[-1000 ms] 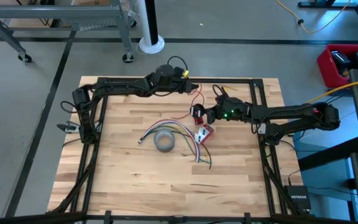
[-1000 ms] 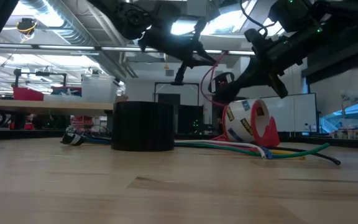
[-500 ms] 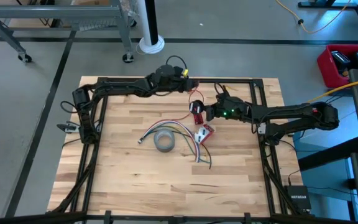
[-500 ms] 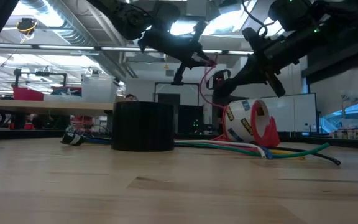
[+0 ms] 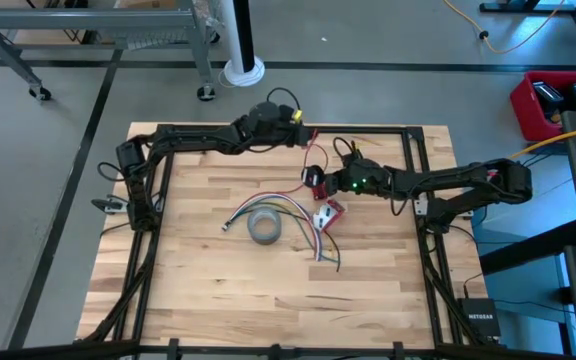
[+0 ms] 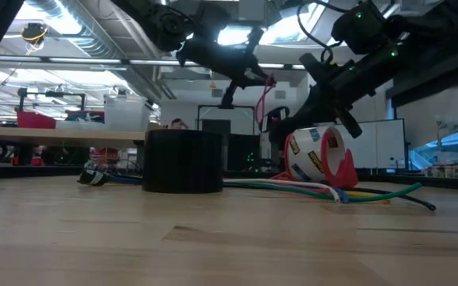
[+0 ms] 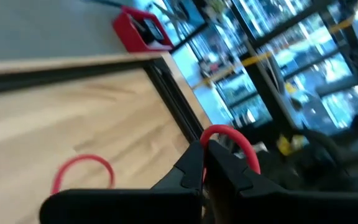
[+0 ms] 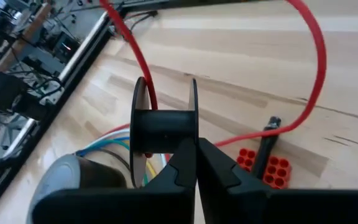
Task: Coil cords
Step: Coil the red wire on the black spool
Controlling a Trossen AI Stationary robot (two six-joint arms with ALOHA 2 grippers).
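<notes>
A thin red wire (image 5: 314, 156) runs between my two grippers over the far middle of the table. My left gripper (image 5: 310, 135) is shut on it near the far edge. My right gripper (image 5: 317, 178) is shut on a small black spool (image 8: 163, 127), which the wire (image 8: 143, 74) runs onto. Farther along, the wire loops (image 8: 316, 56) down to the table. In the left wrist view the wire (image 7: 229, 133) arches out from the shut fingers, and another loop (image 7: 82, 167) shows below. My left gripper pinches the red wire (image 7: 211, 138) between its two fingertips, coming nearly level from the table's left. The wire is lifted clear here and hangs slack toward the spool. My right gripper pinches the spool by one flange's rim (image 8: 194, 134), coming slanting down from the table's right. The spool is clear of the table, its axle roughly upright.
A grey tape roll (image 5: 264, 228) stands mid-table with a bundle of coloured wires (image 5: 293, 212) beside it. A red and white roll (image 6: 318, 155) and a red connector block (image 8: 266, 168) lie just under the right gripper. The near half of the table holds nothing.
My right gripper has carried the spool a little down and toward the table's left edge, rolling slightly. The red wire's hanging stretch between the grippers now shows shorter. My left gripper has kept still.
</notes>
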